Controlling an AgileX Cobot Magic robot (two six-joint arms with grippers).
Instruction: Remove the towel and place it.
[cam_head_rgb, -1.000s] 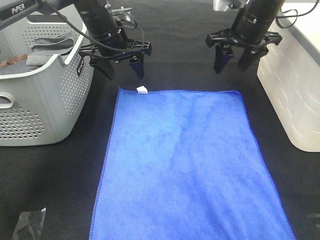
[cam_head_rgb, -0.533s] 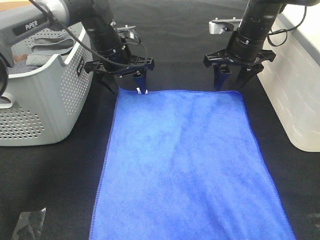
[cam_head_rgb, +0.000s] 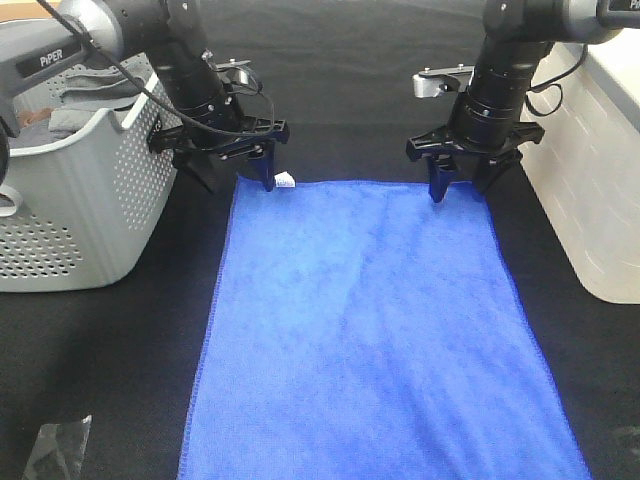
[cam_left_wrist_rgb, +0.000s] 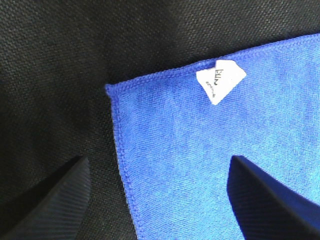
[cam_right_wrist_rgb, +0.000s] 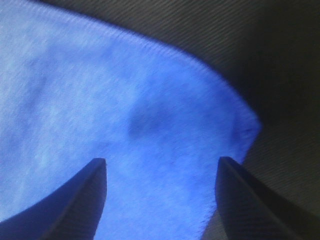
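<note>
The royal-blue towel (cam_head_rgb: 370, 330) lies flat on the black table, its small white tag (cam_head_rgb: 285, 181) at the far left corner. My left gripper (cam_head_rgb: 236, 180) is open and low over that corner; in the left wrist view the corner (cam_left_wrist_rgb: 200, 150) and the tag (cam_left_wrist_rgb: 220, 80) lie between the spread fingers (cam_left_wrist_rgb: 47, 200). My right gripper (cam_head_rgb: 460, 188) is open and low over the far right corner; in the right wrist view that corner (cam_right_wrist_rgb: 150, 135) lies off to the right.
A grey perforated basket (cam_head_rgb: 70, 210) holding grey and brownish cloths stands at the left, close to the left arm. A white bin (cam_head_rgb: 590, 170) stands at the right edge. A crumpled clear plastic scrap (cam_head_rgb: 55, 445) lies at the front left.
Both grippers have come down from above the table to the towel's far corners. The left one shifted left toward the corner. The towel has not moved.
</note>
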